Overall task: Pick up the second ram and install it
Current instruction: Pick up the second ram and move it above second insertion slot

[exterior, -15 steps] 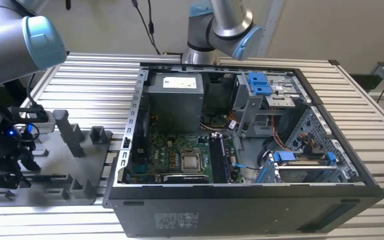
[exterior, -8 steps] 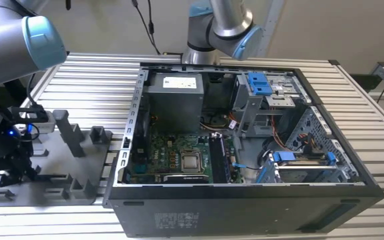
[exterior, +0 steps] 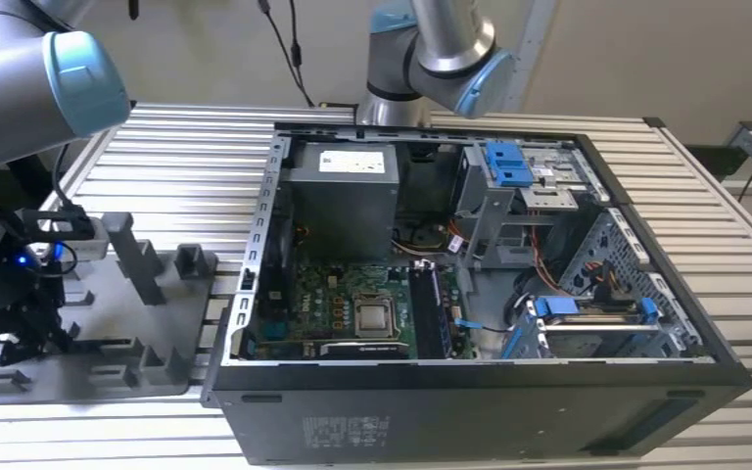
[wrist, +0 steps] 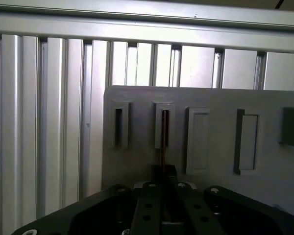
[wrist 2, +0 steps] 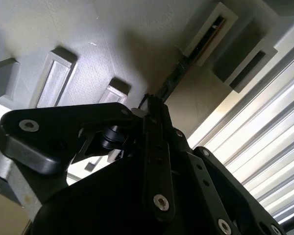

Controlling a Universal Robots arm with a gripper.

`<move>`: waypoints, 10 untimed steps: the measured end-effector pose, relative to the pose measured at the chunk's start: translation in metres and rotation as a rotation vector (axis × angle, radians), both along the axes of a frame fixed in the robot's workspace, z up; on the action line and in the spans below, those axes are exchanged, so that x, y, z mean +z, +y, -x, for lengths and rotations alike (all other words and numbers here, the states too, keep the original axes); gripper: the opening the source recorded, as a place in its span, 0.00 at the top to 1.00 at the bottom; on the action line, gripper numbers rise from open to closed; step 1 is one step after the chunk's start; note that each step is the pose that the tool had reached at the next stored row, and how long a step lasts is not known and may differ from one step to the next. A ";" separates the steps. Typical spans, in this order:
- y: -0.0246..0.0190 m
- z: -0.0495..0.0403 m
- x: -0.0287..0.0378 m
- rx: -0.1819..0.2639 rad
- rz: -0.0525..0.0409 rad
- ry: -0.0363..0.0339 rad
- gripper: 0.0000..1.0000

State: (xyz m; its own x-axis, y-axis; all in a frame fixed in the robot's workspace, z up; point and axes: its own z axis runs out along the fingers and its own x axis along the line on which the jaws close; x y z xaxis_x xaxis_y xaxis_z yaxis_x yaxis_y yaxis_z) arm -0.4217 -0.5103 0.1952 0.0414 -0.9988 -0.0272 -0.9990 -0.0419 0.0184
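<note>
Hanging low over the grey fixture plate at the exterior view's left, with the tool lined up on one of the plate's narrow upright pockets. Appears closed on the second ram, fingers drawn tight against either side of the thin dark board, seen edge-on in both wrist views. Stands on its long edge in that pocket, upright, presenting both flat faces to a pinch from above. Sits well apart from the open computer case, itself laid on its side on the slatted table with the motherboard facing up, presumably to allow a straight downward approach to the slots. Judging from this, pickup under way, board not yet lifted clear of the pocket, nothing of the installation begun.
</note>
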 end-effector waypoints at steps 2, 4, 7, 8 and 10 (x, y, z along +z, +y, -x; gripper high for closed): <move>0.0000 0.0000 0.0000 0.000 0.0000 -0.0002 0.86; 0.0000 0.0000 0.0000 0.000 0.0000 -0.0003 0.86; 0.0000 0.0000 0.0000 0.000 0.0000 -0.0006 0.86; 0.0000 0.0000 0.0000 0.000 0.0000 -0.0007 0.86; 0.0000 0.0000 0.0000 0.000 0.0000 -0.0008 0.86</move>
